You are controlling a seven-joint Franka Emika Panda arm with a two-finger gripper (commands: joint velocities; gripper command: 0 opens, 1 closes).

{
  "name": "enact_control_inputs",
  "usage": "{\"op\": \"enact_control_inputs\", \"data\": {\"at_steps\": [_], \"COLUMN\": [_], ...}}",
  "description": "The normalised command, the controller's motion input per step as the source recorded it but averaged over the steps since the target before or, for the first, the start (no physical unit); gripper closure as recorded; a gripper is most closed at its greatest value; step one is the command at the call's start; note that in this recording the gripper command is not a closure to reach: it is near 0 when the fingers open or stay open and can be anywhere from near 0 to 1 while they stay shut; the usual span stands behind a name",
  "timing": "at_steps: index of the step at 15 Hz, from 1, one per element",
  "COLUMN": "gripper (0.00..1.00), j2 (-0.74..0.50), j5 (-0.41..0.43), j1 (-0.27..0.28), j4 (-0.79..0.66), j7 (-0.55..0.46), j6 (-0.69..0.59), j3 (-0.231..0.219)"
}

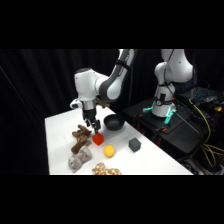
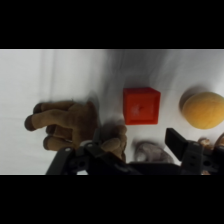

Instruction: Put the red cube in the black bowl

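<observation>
The red cube (image 1: 98,138) sits on the white table (image 1: 60,130), just in front of the black bowl (image 1: 114,122). My gripper (image 1: 93,125) hangs a little above the cube and slightly to its left. In the wrist view the red cube (image 2: 142,105) lies ahead of my gripper (image 2: 141,141), which is open and holds nothing; one dark fingertip (image 2: 179,141) shows at the right. The bowl is out of the wrist view.
A yellow ball (image 1: 109,150) (image 2: 202,110) lies right of the cube. A brown plush toy (image 1: 81,138) (image 2: 70,124) lies on its left, close to my fingers. A grey plush (image 1: 80,160), a dark grey cube (image 1: 134,145) and a tan object (image 1: 106,171) lie nearer the front edge.
</observation>
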Motion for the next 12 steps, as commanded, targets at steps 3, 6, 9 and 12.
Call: {"op": "enact_control_inputs", "data": {"at_steps": [3,6,9,12], "gripper": [0.0,0.0,0.0,0.0], "j2": [0.19,0.16,0.16,0.16], "j5": [0.087,0.092,0.117,0.131], "j1": [-0.122,-0.128,-0.142,-0.132], "j4": [0.13,0.11,0.11,0.13], "j7": [-0.17,-0.17,-0.17,-0.16], "j6": [0.11,0.09,0.08,0.1], "j3": [0.139,0.124,0.118,0.128]}}
